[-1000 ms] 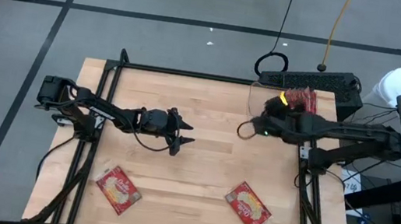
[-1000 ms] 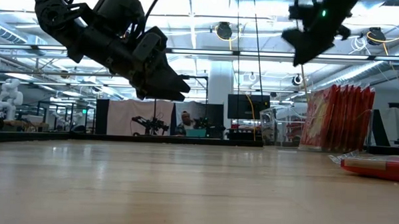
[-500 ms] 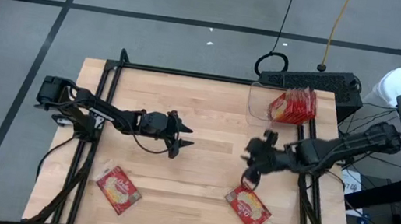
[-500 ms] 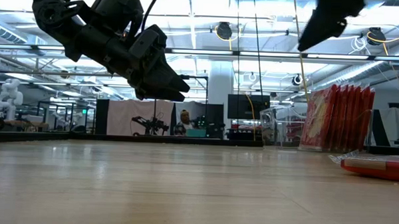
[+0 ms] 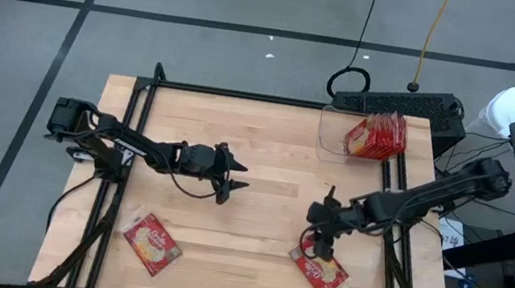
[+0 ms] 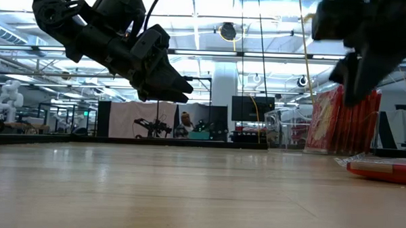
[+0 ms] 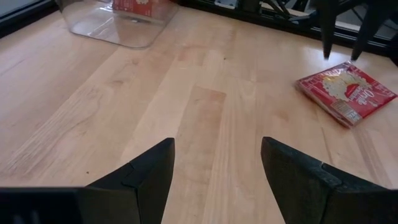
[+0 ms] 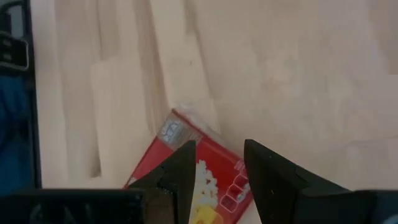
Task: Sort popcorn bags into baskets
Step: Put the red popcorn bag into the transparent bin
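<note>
Right gripper (image 5: 321,242) has swung from the clear bin (image 5: 332,132), upper right, down over a red popcorn bag (image 5: 319,266) at lower right; claw parted, empty. Left gripper (image 5: 237,177) wide, mid-table. Second bag (image 5: 152,243) lower left; wood table (image 5: 277,147) centre bare.

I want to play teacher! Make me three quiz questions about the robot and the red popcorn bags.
1. How many popcorn bags lie flat on the table?
2. True or false: the right gripper hangs over a bag with its fingers open.
3. Where is the clear bin? A) far right corner B) near left corner C) middle

Key:
1. Two: the left bag and the right bag.
2. True.
3. A. Red bags stand inside it. The left gripper waits open mid-table.
</note>
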Controlling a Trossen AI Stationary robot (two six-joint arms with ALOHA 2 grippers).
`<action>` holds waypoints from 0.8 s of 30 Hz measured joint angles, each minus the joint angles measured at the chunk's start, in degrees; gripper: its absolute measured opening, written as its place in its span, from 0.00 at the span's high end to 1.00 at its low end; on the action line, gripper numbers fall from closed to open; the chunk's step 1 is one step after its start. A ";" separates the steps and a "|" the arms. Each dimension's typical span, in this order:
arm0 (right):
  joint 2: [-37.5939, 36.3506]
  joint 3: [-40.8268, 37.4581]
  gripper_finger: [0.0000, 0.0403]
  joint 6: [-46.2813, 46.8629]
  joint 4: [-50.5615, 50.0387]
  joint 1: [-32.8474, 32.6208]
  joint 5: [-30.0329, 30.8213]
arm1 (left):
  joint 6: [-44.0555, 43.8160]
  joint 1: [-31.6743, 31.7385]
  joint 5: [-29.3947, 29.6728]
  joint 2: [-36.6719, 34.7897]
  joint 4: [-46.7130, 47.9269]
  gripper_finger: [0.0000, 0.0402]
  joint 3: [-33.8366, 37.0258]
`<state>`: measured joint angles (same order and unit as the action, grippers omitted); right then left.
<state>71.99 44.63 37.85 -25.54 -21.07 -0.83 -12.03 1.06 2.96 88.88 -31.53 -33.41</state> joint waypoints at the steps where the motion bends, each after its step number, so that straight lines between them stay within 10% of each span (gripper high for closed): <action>1: 0.15 -1.36 0.68 -0.11 1.91 0.07 -0.87 | 0.00 0.00 0.00 0.00 0.00 0.39 0.00; 24: 1.35 -15.22 0.43 -6.92 21.50 1.49 0.28 | -0.18 0.00 0.02 0.00 -0.02 0.39 0.00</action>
<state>73.34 29.41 30.93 -4.04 -19.58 -0.56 -12.22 1.06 2.98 88.88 -31.55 -33.41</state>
